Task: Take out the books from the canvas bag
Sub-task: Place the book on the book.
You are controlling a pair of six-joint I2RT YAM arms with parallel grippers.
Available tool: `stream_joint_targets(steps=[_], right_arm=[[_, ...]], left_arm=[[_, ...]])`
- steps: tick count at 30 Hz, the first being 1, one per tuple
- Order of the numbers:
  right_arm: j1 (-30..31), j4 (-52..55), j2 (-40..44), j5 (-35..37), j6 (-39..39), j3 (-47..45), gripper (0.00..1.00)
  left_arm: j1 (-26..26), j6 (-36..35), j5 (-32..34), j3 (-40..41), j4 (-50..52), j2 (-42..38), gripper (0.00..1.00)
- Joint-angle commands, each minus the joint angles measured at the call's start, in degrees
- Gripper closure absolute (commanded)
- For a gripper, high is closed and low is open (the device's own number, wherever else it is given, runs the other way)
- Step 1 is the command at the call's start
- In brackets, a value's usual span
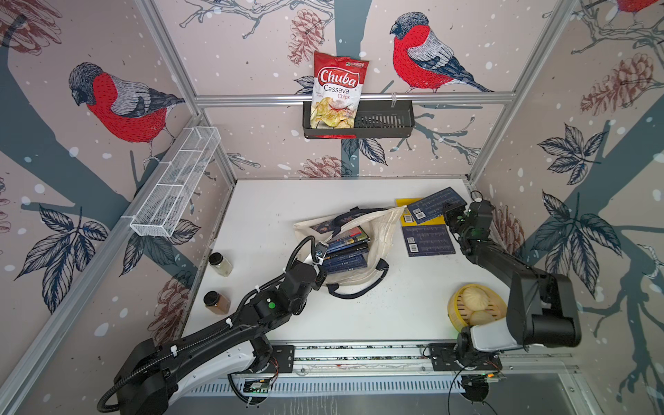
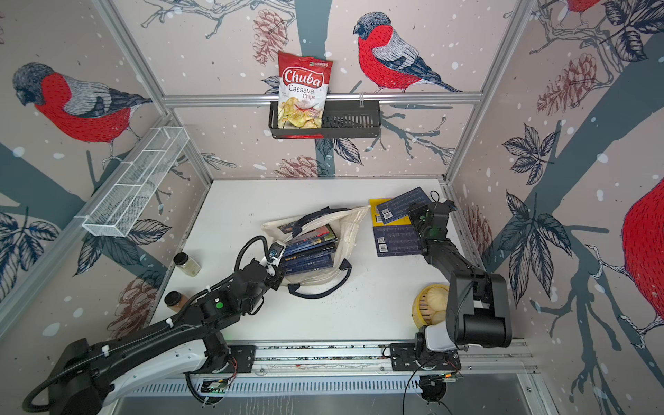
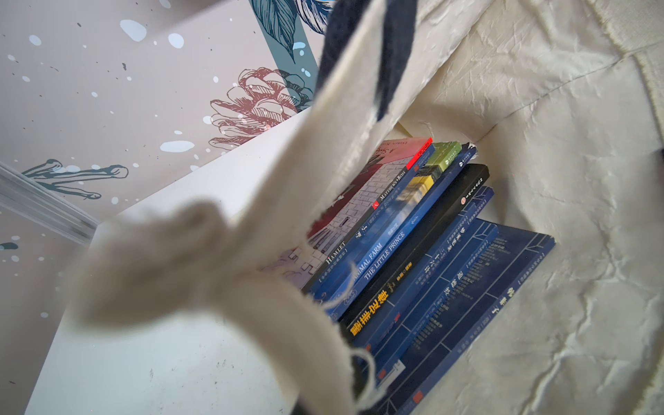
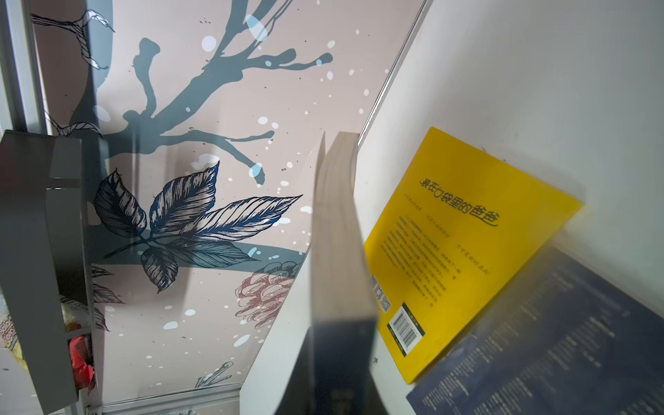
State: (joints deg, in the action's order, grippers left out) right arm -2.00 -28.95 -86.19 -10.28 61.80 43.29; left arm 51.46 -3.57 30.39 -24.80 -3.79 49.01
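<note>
The white desk (image 1: 395, 316) is carrying most things. Near its middle, the cream canvas bag (image 1: 386, 230) with navy strap handles is lying on its side, with its mouth gaping toward the left arm. A stack of books (image 1: 346, 251) is sitting flat inside it. They are mostly dark blue paperbacks with one black spine among them, and the left wrist view is showing them deep in the cloth.

Three books are already out, lying between the bag and the right wall. A yellow paperback (image 1: 405, 202) is lying back cover up on the desk. A flat navy paperback (image 1: 429, 241) is lying just beside it, nearer the front edge. A tilted navy paperback (image 1: 433, 204) is hanging over the yellow one, one edge lifted.

The right tool (image 1: 449, 212) is clamping that tilted navy paperback, and its wrist camera is seeing the pages edge-on. The left tool (image 1: 319, 251) is pinching the bag's upper rim shut between its jaws and holding the mouth lifted.
</note>
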Motion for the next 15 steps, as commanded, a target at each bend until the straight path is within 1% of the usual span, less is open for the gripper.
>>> stream_joint_targets(steps=[1,2,5,10,15], right_arm=[[0.1,-8.6,-4.1,-1.2,2.2,1.3,1.00],[0.2,-9.9,-5.3,-1.4,2.3,1.5,1.00],[0.8,-9.4,-8.7,0.4,2.0,3.5,1.00],[1.8,-10.4,-14.3,0.3,3.2,6.5,1.00],[3.3,-9.0,-16.6,6.7,4.2,7.1,1.00]], left_arm=[[0.0,-0.9,-0.9,-0.6,-4.1,0.1,1.00],[-0.1,-1.0,-1.0,-0.6,-4.0,0.2,1.00],[0.0,-1.2,-1.1,-0.7,-4.1,0.5,1.00],[0.0,-1.3,-1.6,-0.7,-4.0,0.8,1.00],[0.0,-1.4,-1.8,-0.7,-4.0,1.1,1.00]])
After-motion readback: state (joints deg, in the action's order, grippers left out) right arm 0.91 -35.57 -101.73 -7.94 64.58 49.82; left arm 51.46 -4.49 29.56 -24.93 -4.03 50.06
